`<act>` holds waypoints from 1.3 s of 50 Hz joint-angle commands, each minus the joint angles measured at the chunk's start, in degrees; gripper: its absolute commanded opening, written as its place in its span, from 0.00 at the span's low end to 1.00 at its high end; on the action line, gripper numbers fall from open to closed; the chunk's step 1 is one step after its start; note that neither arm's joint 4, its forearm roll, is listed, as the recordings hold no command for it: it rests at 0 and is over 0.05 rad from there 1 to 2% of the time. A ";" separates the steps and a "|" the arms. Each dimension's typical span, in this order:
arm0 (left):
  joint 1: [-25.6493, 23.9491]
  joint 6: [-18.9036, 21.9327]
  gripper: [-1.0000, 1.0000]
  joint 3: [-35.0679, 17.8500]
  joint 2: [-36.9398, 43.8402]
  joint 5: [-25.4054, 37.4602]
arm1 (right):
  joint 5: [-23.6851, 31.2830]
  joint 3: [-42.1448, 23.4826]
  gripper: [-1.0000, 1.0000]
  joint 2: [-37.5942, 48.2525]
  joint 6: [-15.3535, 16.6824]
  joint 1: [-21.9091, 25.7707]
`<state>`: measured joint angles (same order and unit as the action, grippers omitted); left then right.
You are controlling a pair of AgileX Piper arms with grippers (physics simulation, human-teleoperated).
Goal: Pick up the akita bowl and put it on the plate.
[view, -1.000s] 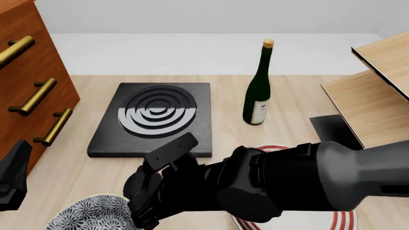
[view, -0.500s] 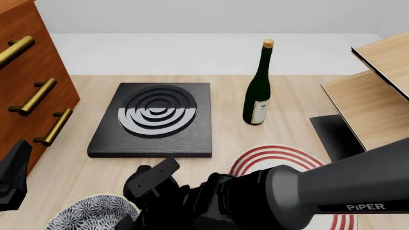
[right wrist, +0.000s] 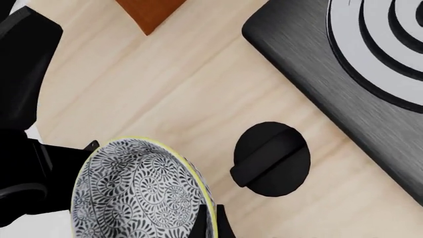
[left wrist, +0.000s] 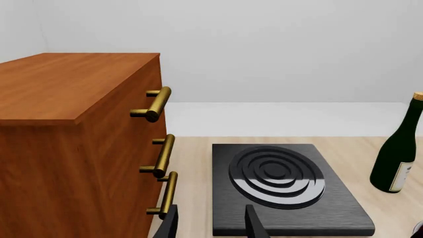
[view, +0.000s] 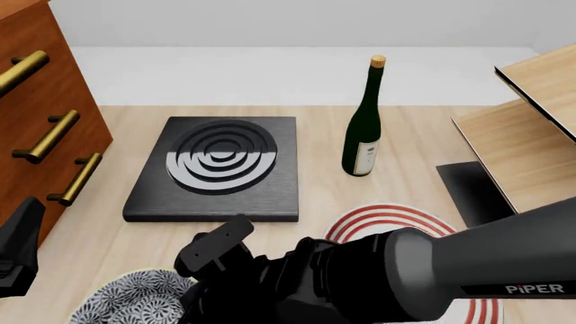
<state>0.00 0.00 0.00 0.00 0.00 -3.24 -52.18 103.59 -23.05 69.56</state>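
The akita bowl (view: pixel 131 297) (right wrist: pixel 132 191), navy-and-white patterned with a pale yellow rim, sits at the table's near left edge. My right gripper (right wrist: pixel 210 223) is down at the bowl's rim, its fingers closed on the rim's edge. In the front view my right arm (view: pixel 378 277) hides those fingers and the near part of the plate (view: pixel 396 219), a white plate with red rings to the right of the bowl. My left gripper (left wrist: pixel 211 225) (view: pixel 13 260) is open and holds nothing, parked at the far left by the drawers.
A black square stove (view: pixel 216 165) lies behind the bowl, with a black round knob (right wrist: pixel 271 158) on the table at its near edge. A green wine bottle (view: pixel 365 121) stands behind the plate. A wooden drawer cabinet (view: pixel 45 121) lines the left, a wooden shelf (view: pixel 531 135) the right.
My right arm has swung left and down over the bowl, uncovering more of the plate. The bowl's pale rim still shows in the front view.
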 commanded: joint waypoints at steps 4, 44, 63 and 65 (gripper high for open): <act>0.00 0.00 1.00 0.00 0.00 0.00 | 3.24 1.78 0.00 -7.59 1.84 -2.50; 0.00 0.00 1.00 0.00 0.00 0.00 | 17.39 21.75 0.00 -43.52 5.04 -35.02; 0.00 0.00 1.00 0.00 0.00 0.00 | 17.53 28.69 0.00 -47.40 6.14 -46.39; 0.00 0.00 1.00 0.00 0.00 0.00 | 16.97 29.25 0.00 -47.17 6.04 -47.34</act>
<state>0.00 0.00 0.00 0.00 0.00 14.72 -26.26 57.70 -17.24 27.97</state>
